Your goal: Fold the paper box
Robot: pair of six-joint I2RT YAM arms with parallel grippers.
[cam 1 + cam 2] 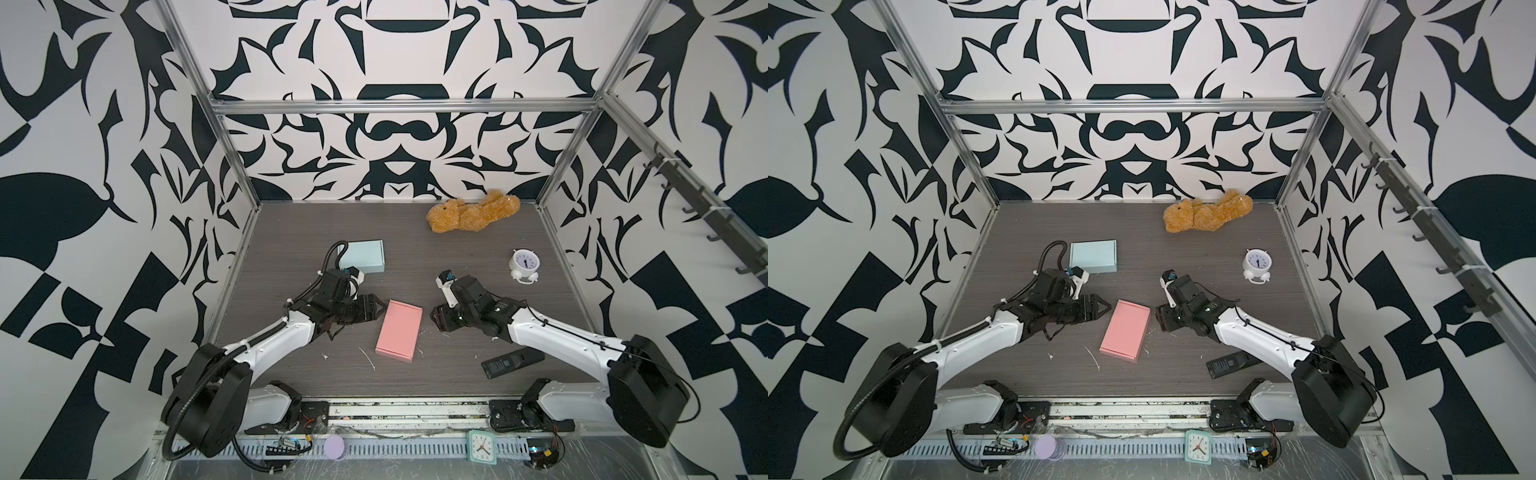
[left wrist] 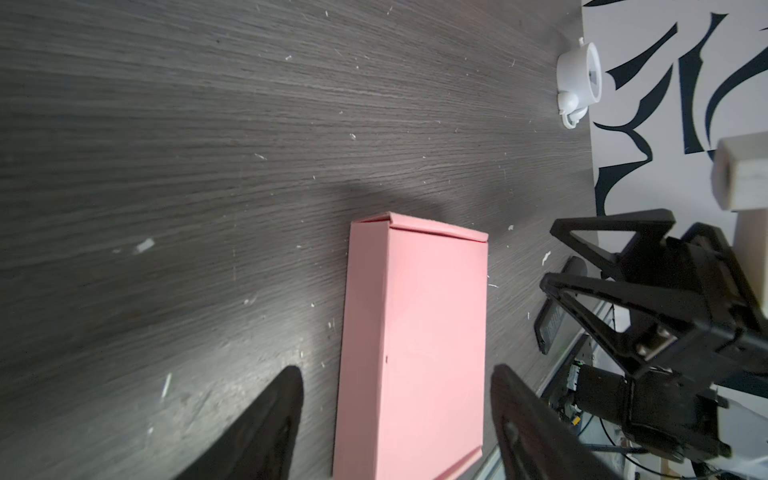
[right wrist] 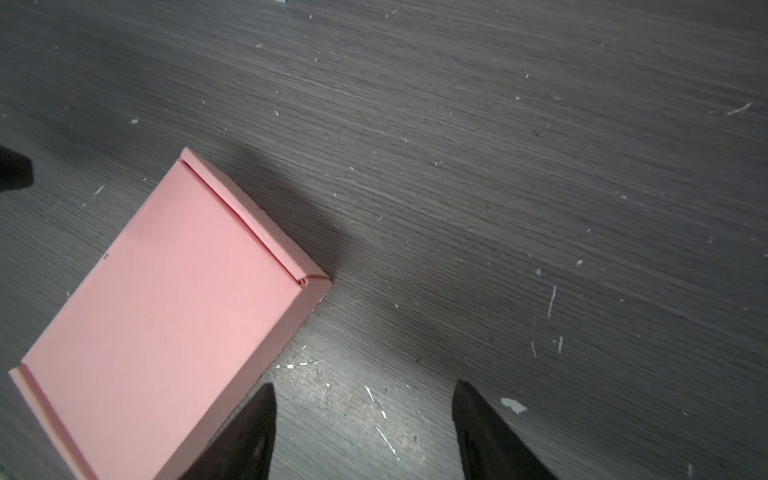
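I see pink paper box (image 1: 399,331) flat, lid closed, ctr of frame in both top views, bare tabletop (image 1: 415,257) round its edges. L gripper (image 2: 397,369) & R gripper (image 3: 365,384) flank it, jaws wide, holding nothing.

box (image 1: 398,331) between left tool (image 1: 380,309) and right tool (image 1: 434,319) | bear (image 1: 473,216) behind | clock (image 1: 524,266) right | remote (image 1: 512,362) front-right

In both top views the left arm's wrist (image 1: 347,282) hides a corner of the light blue box (image 1: 365,255). The pink box (image 2: 411,353) runs past the edge in both wrist views.
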